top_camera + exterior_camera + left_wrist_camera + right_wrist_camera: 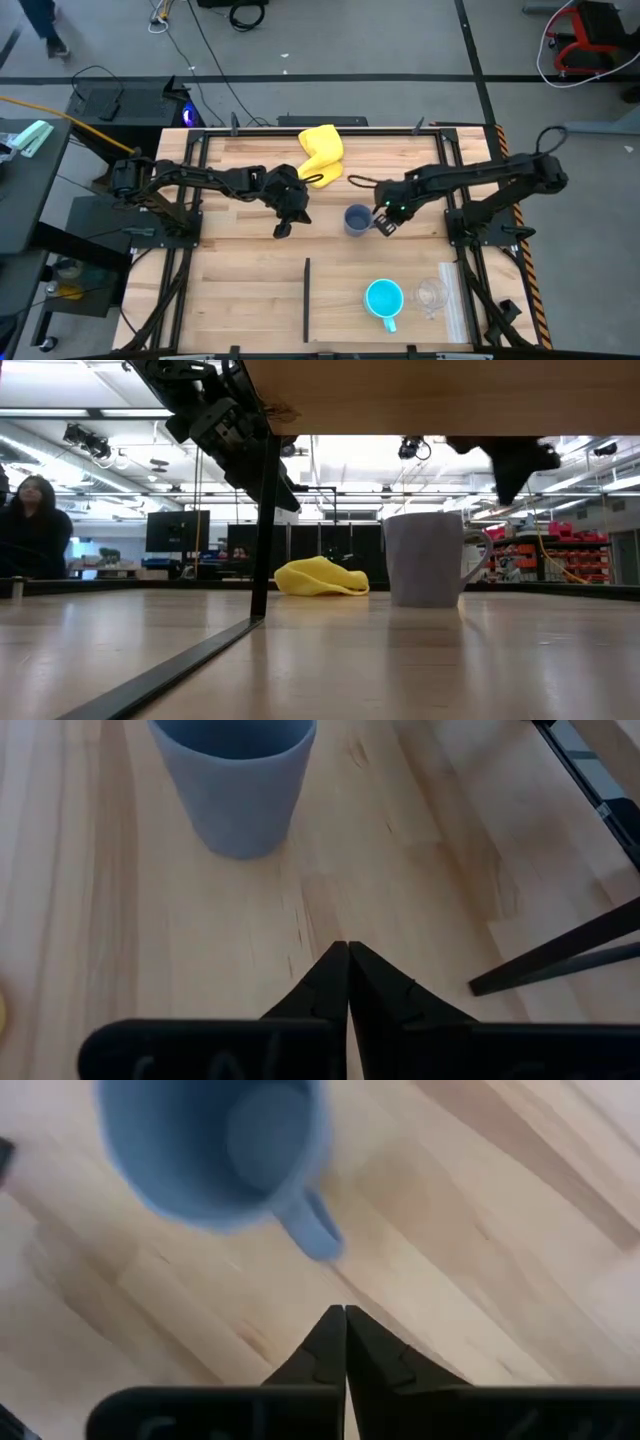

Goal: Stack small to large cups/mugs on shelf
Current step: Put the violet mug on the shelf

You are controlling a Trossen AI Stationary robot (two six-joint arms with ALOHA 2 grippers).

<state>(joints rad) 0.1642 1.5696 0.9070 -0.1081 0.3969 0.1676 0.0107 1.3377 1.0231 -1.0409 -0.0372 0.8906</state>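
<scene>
Three cups are seen, one on a wooden table [240, 290] and two on the raised shelf, with both grippers closed and empty.

The grey-blue mug [357, 219] is stood upright near the table's middle, its handle turned toward the right gripper [384, 224], whose fingers are pressed together just beside the handle, holding nothing. The left gripper [283, 228] is held well apart on the mug's other side, fingertips met and empty. The cyan mug [384, 298] is set upright near the front edge, with the small clear cup [432, 294] placed just beside it. A yellow cloth [320, 154] is left at the far edge.
</scene>
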